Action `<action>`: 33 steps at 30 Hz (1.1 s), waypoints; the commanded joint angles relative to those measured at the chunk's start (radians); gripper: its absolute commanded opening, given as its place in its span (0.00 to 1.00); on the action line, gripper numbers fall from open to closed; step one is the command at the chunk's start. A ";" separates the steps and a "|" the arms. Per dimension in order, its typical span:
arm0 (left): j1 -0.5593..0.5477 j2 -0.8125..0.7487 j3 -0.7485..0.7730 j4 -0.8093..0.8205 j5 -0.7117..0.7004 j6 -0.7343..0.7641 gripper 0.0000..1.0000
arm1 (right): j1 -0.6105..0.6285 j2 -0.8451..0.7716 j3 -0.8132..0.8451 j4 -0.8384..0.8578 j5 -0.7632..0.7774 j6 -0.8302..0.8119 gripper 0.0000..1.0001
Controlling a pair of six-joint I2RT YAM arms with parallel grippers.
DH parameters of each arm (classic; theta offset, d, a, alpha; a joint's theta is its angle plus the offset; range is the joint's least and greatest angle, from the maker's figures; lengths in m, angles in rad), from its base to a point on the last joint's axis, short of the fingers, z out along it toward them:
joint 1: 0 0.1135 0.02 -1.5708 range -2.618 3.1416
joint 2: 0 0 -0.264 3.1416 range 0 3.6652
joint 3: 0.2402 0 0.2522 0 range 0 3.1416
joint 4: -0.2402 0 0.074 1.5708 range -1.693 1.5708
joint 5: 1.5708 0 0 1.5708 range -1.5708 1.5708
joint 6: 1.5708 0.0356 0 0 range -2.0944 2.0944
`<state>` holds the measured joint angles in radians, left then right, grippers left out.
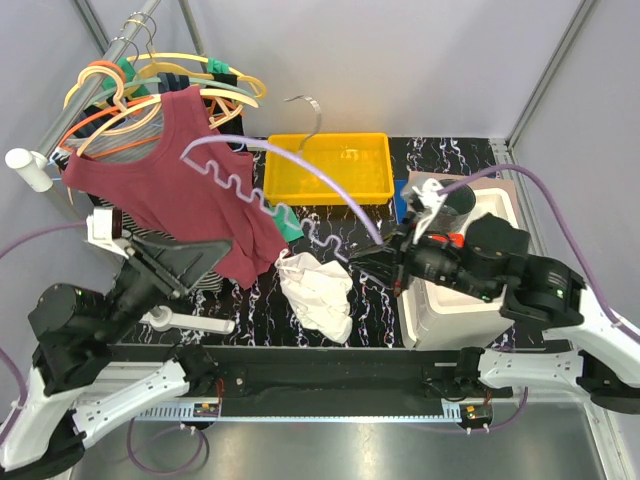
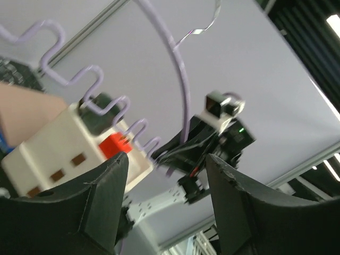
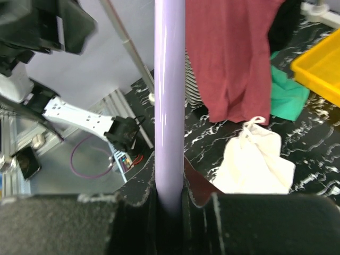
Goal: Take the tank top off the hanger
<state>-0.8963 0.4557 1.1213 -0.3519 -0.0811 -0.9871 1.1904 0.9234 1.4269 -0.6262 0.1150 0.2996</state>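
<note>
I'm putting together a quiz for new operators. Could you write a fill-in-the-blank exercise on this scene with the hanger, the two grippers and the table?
1. The right gripper is ___ on the lavender plastic hanger.
2. The left gripper stands ___, with nothing between its fingers.
3. The crumpled white cloth lies on the black marbled table, nearer the arms than the ___ plastic bin.
Missing words: shut; open; yellow.

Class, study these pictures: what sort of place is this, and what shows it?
Probably a robot lab test cell, not a home: grey panel walls in metal framing, a left arm and right arm bolted to a table, and a loaded clothes rail.
</note>
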 commanded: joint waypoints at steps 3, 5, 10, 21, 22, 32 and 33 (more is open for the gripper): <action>-0.004 -0.208 -0.090 -0.266 -0.052 -0.096 0.63 | -0.005 0.155 0.158 0.033 -0.164 -0.089 0.00; -0.004 -0.248 -0.103 -0.292 -0.065 -0.119 0.63 | -0.017 0.199 0.197 0.017 -0.246 -0.105 0.00; -0.004 -0.311 -0.061 -0.396 -0.095 -0.130 0.63 | -0.069 0.376 0.352 0.020 -0.437 -0.134 0.00; -0.003 -0.359 0.031 -0.518 -0.098 -0.131 0.61 | -0.100 0.825 0.846 -0.036 -0.614 -0.200 0.00; -0.004 -0.362 0.031 -0.518 -0.101 -0.137 0.61 | -0.100 0.853 0.878 -0.049 -0.592 -0.204 0.00; 0.008 -0.376 0.041 -0.519 -0.118 -0.137 0.60 | -0.100 1.134 1.279 -0.141 -0.528 -0.224 0.00; 0.010 -0.377 0.043 -0.519 -0.120 -0.137 0.59 | -0.098 1.128 1.268 -0.142 -0.526 -0.231 0.00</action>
<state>-0.8928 0.0849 1.1454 -0.8906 -0.1841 -1.1263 1.0908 2.0594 2.6045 -0.7773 -0.4267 0.0994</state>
